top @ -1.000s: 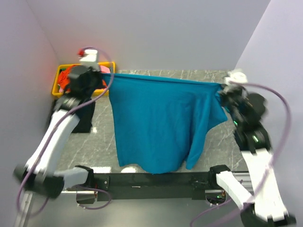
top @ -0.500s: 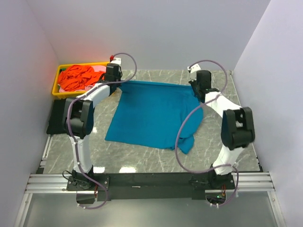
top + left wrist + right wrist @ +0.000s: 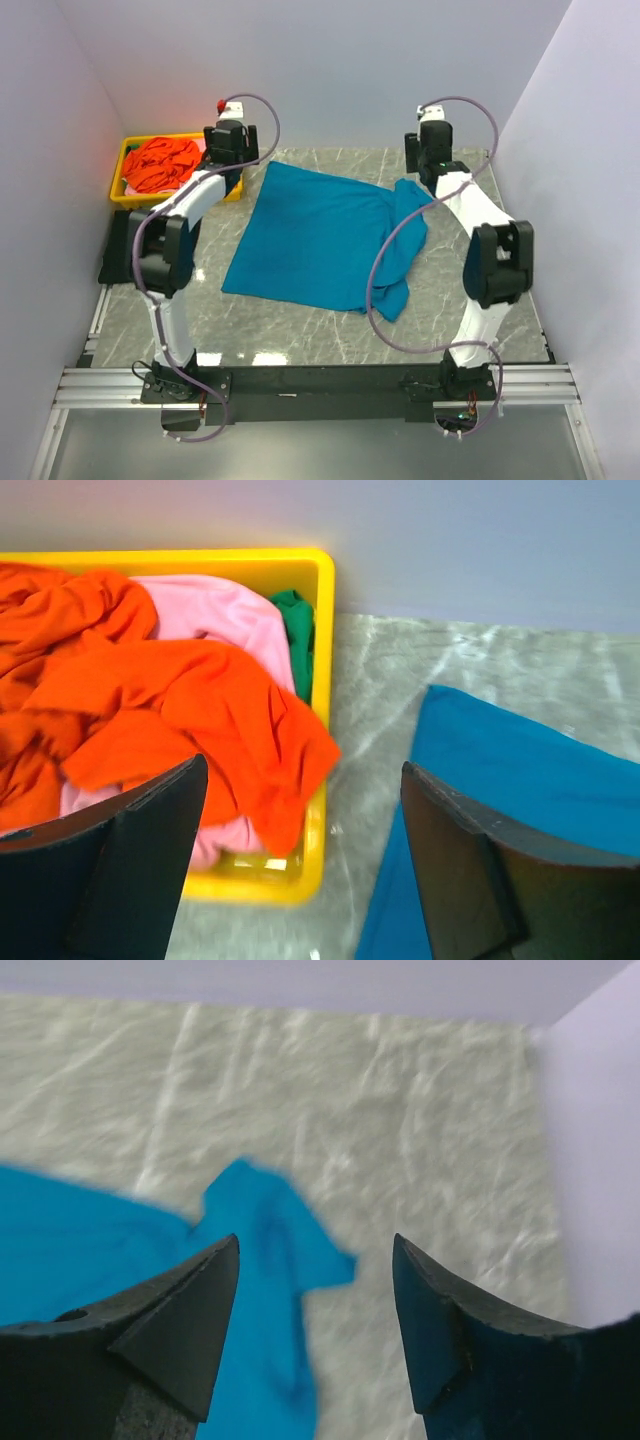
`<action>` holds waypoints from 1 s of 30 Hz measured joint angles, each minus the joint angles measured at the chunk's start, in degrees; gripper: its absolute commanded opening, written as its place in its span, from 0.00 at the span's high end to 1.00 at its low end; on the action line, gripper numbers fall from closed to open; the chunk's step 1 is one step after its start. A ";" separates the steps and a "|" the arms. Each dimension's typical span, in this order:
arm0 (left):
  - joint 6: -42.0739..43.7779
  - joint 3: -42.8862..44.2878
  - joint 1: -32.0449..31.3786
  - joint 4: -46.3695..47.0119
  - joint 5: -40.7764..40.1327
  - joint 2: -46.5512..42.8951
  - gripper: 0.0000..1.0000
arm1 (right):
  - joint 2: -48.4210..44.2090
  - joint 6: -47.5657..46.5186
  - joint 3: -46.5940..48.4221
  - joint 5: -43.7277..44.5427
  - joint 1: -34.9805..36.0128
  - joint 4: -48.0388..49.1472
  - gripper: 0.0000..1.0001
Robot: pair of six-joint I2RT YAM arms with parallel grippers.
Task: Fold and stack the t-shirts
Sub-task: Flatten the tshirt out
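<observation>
**Item 1, my left pincer** (image 3: 300, 780): fingers spread wide, nothing between them. It hangs at 11 o'clock of the grey marble-patterned table (image 3: 300, 335), over the gap between tray and shirt.

**Item 2, my right pincer** (image 3: 315, 1245): likewise agape and empty, at 1 o'clock, above the shirt's far right sleeve.

**Item 3, large teal-blue cloth t-shirt** (image 3: 310, 235): lies on the middle of the table, its far edge toward 12 o'clock and its left half fairly flat. The right side, from 2 to 4 o'clock, is doubled over in a rumpled ridge. By my judgement it is not yet folded.

**Item 4, yellow plastic tray** (image 3: 322, 630): stands at 10 o'clock, holding a crumpled orange-red shirt (image 3: 150, 700), a pink shirt (image 3: 215, 605) and a sliver of green shirt (image 3: 298, 630).

**Item 5, dark cloth** (image 3: 115, 255): lies at 9 o'clock, possibly the black shirt. My left arm hides part of it.

**Handling note:** the step in hand, as I read it, is spreading the teal shirt flat before any fold.
- My right pincer should come down on the sleeve below it and pinch one layer only.
- It should then draw that layer low toward 3 o'clock until the ridge opens.
- My left pincer should pin the 11 o'clock corner so the body does not slide along.
- Pull slowly — soft cloth drags and bunches again if lifted high.
</observation>
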 measured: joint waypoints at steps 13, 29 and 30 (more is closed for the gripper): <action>-11.47 -24.22 -12.57 -10.21 3.67 -33.40 0.20 | -38.10 21.55 -38.38 -17.77 3.65 -9.57 0.32; -12.66 -36.65 -15.21 -20.11 8.13 -30.27 0.21 | -54.49 35.10 -55.95 -15.82 25.31 -21.00 0.32; -12.59 -36.65 -15.21 -19.96 8.15 -28.48 0.21 | -54.38 35.67 -56.17 -15.17 26.47 -21.29 0.32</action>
